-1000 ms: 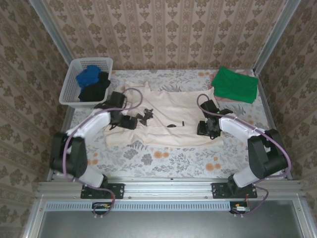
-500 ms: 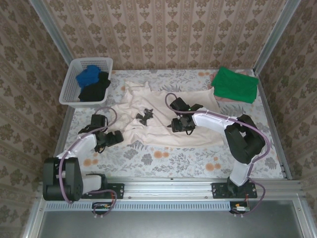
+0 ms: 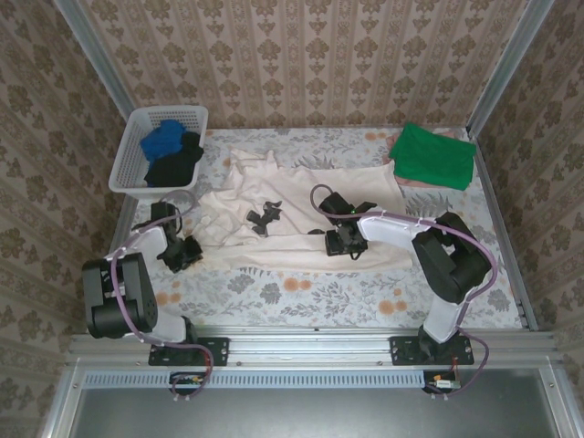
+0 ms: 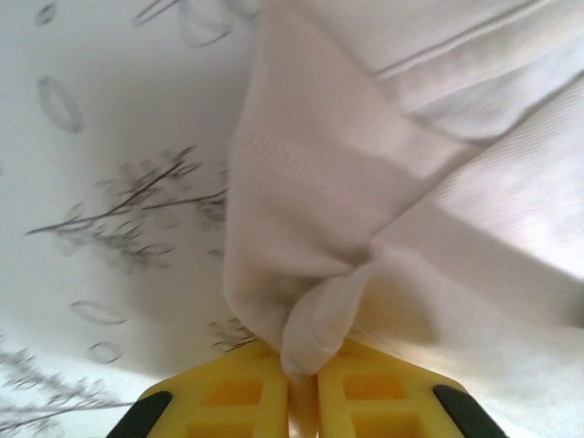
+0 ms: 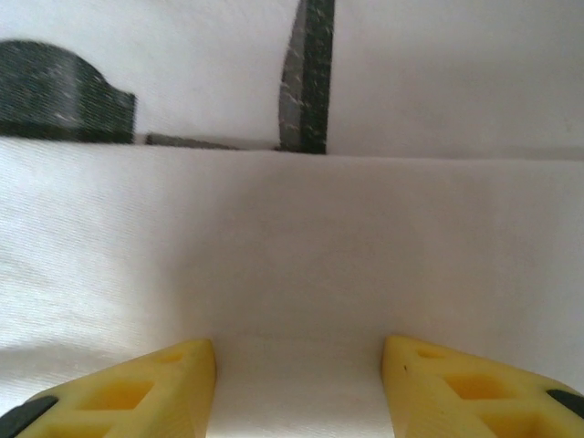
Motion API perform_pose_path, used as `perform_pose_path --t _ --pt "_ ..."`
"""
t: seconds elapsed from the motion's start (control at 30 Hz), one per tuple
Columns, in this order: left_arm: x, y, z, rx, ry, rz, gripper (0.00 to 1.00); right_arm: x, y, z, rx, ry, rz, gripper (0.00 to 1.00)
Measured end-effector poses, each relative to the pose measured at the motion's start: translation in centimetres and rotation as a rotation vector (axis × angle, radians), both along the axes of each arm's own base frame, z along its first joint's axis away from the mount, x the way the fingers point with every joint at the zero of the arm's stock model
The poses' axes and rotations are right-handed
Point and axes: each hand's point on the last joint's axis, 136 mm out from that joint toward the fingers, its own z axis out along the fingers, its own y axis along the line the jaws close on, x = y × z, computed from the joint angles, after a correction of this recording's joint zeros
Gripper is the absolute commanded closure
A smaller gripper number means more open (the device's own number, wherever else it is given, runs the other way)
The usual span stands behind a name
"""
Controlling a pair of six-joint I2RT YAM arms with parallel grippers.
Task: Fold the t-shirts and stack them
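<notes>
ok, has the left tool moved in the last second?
Yes. The left tool went left, from beside the shirt's black print to near the basket.

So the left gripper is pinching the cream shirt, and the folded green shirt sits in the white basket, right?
Not quite. The left gripper is pinching the cream shirt, but the folded green shirt lies at the table's far right corner, not in the white basket, which holds blue cloth and black cloth. The top external view shows this.

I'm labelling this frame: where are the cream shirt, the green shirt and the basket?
Cream shirt point(image 3: 297, 187): top view, upper body cloth.
Green shirt point(image 3: 431, 155): top view, middle of folded top.
Basket point(image 3: 126, 164): top view, left wall.
</notes>
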Motion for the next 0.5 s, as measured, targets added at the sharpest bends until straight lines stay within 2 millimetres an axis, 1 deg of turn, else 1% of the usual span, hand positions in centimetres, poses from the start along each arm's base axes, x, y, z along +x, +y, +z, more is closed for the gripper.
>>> perform_pose_path --t 0.07,0.17,0.23,0.3,0.4,0.5 --pt "0.2 -0.3 0.8 -0.014 -0.054 0.006 0.96 -0.1 -0.1 -0.1 -0.002 0.004 -0.002 0.47" --pt "-0.4 -0.2 2.6 -0.013 -0.143 0.033 1.0 -0.3 -0.2 -0.2 -0.004 0.008 -0.006 0.47" --pt "-0.9 0.0 3.4 -0.009 -0.183 0.053 1.0 -0.6 -0.4 -0.2 -0.003 0.01 -0.015 0.46" --pt "-1.5 0.4 3.5 -0.009 -0.193 0.082 1.0 -1.1 -0.7 -0.2 -0.003 0.014 -0.023 0.46" --pt "-2.7 1.5 2.9 -0.006 -0.18 0.144 1.0 -2.1 -1.4 -0.1 -0.011 0.026 -0.027 0.46" --pt "-3.4 2.4 2.6 0.0 -0.164 0.196 1.0 -3.4 -2.6 0.0 -0.043 0.059 -0.031 0.45"
